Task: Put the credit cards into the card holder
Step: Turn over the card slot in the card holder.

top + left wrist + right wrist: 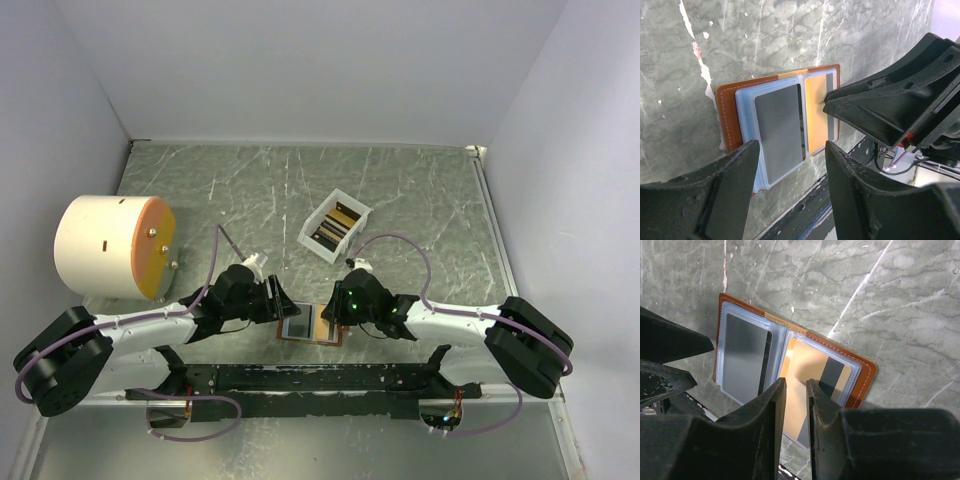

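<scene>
The card holder lies open on the surface, a grey card and a gold card in its 2 pockets. More cards wait in the white box. The left claw gapes wide and empty. The right claw, jaws narrowly parted, touches the gold card; whether it grips cannot be told.

Table: card holder, tray, maybe drum

Card holder open flat on marbled table; grey card left, gold card right; left gripper spread wide.
</scene>
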Robot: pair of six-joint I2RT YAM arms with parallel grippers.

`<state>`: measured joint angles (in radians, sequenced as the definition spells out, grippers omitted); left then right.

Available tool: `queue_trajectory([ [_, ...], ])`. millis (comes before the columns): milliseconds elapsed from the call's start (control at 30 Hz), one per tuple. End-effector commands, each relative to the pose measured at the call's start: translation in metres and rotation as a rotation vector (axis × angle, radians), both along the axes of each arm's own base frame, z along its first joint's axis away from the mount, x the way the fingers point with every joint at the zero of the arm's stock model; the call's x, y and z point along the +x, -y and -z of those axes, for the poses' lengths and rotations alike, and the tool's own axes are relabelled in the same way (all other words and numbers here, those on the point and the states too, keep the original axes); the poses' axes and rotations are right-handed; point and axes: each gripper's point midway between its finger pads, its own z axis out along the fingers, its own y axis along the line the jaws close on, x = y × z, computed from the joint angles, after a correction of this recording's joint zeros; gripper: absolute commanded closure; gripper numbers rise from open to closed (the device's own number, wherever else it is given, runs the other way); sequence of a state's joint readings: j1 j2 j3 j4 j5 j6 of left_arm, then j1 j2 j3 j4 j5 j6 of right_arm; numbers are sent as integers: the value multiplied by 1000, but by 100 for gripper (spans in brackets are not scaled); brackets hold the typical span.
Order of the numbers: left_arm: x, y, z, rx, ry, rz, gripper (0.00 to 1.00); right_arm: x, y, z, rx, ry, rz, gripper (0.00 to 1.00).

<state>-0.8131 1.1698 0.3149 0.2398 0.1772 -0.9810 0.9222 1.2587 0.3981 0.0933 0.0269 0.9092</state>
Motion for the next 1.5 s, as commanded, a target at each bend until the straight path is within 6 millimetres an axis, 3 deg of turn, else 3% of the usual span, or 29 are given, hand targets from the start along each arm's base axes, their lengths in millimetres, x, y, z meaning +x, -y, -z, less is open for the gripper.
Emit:
queue_trajectory([
  [0, 3, 10, -12, -58, 15, 19, 34, -5, 12, 11, -48, -11, 12, 76],
  [567, 3, 12, 2, -41, -6, 28, 34, -4, 11, 10, -45, -9, 13, 76],
  [1167, -7, 28, -4, -163, -46, 76, 34, -5, 11, 12, -44, -11, 12, 76],
  [1467, -8, 37, -20, -246, -35, 96, 34, -5, 11, 12, -41, -12, 11, 77],
])
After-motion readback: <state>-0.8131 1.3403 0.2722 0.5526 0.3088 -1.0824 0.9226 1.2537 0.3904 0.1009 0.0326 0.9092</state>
